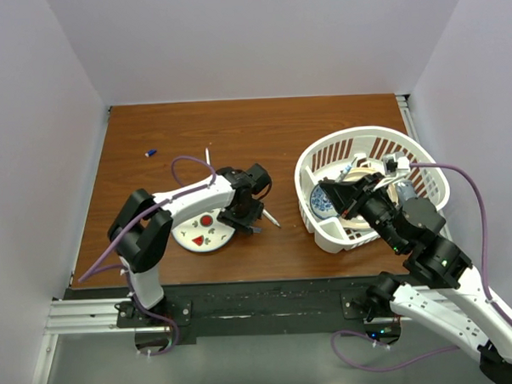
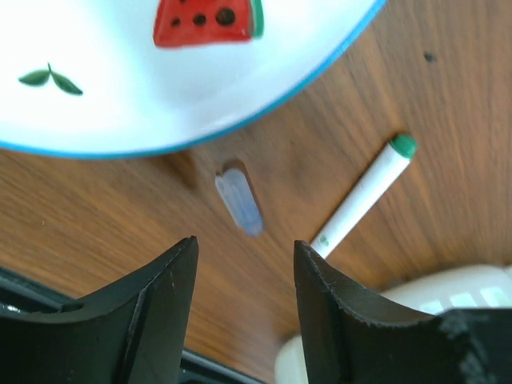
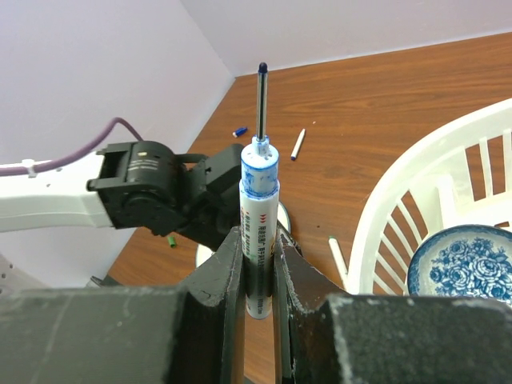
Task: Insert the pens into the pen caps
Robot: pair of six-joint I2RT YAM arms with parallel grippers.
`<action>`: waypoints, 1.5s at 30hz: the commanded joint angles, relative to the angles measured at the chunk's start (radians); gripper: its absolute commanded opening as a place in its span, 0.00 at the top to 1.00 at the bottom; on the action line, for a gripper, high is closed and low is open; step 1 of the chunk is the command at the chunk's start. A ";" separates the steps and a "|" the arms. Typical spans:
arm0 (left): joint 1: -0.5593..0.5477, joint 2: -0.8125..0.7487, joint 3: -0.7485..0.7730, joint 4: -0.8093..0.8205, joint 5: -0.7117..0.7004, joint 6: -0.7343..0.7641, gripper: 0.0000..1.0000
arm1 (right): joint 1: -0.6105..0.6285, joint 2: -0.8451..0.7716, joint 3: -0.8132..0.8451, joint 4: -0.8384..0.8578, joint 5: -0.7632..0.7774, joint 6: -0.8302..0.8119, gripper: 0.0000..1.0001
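- white pen with a blue collar (image 3: 258, 228): tiny red print runs down the barrel just below that collar, topped by a few small red triangle marks. Way too small to actually read
- round white plate with a blue rim (image 2: 120, 116): only painted pictures, a red watermelon slice and green leaves

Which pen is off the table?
The blue-collared pen in the right gripper, tip up; the green-tipped pen and the far pen lie on the table.
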 commanded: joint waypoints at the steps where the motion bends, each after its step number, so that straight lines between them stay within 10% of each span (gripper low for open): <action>1: 0.007 0.029 0.026 -0.025 -0.007 -0.023 0.45 | 0.004 -0.005 0.003 0.008 0.027 -0.009 1.00; 25: 0.012 0.124 0.003 -0.008 -0.026 0.049 0.62 | 0.004 0.006 0.002 0.020 0.002 -0.008 1.00; 32: -0.002 0.105 -0.001 0.018 -0.047 0.099 1.00 | 0.004 0.016 -0.006 0.023 -0.022 0.003 1.00; 40: -0.047 -0.160 0.049 0.107 -0.252 0.301 1.00 | 0.003 0.111 -0.036 0.055 -0.177 0.003 1.00; 45: -0.041 -0.473 -0.177 0.609 -0.325 0.676 1.00 | 0.004 0.182 -0.099 0.208 -0.377 -0.002 1.00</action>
